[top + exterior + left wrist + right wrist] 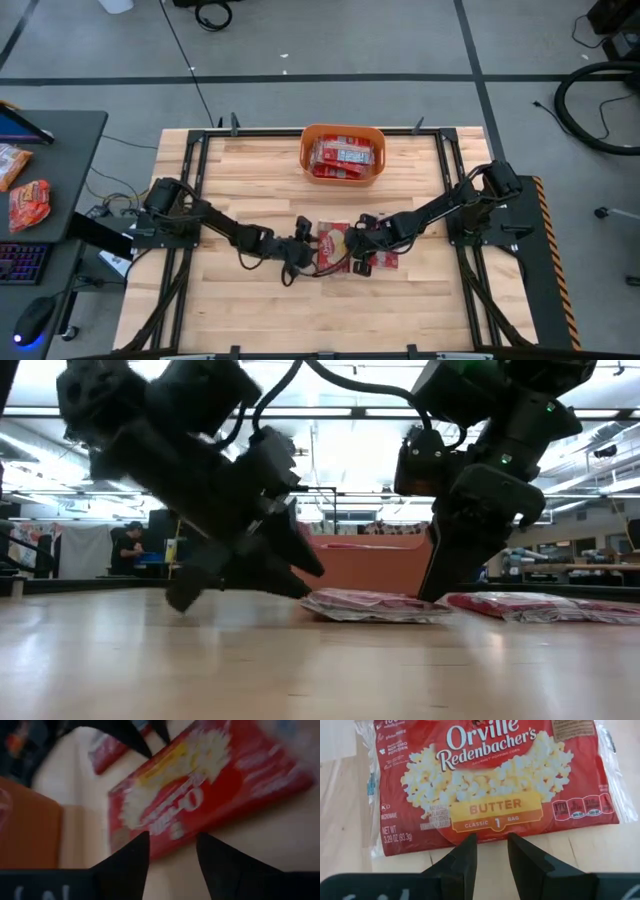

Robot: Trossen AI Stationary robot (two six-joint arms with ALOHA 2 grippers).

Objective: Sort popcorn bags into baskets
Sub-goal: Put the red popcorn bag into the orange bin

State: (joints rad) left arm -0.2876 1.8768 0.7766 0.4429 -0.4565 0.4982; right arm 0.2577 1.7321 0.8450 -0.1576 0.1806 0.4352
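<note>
2 popcorn bags (333,241) lie mid-table, one between my pincers, the other partly under my right arm. My right gripper (490,855) hangs just short of one bag's near edge, fingers parted a little and holding nothing. My left gripper (172,855) sits low beside the same bag, fingers likewise spread and empty, tips just off its edge. More bags fill the orange basket (343,132) at the far edge, well apart from both. Pale wood planks make the table (250,320); beyond it, a lit workshop and a seated person (128,545). How many bags the basket holds, I cannot tell.
</note>
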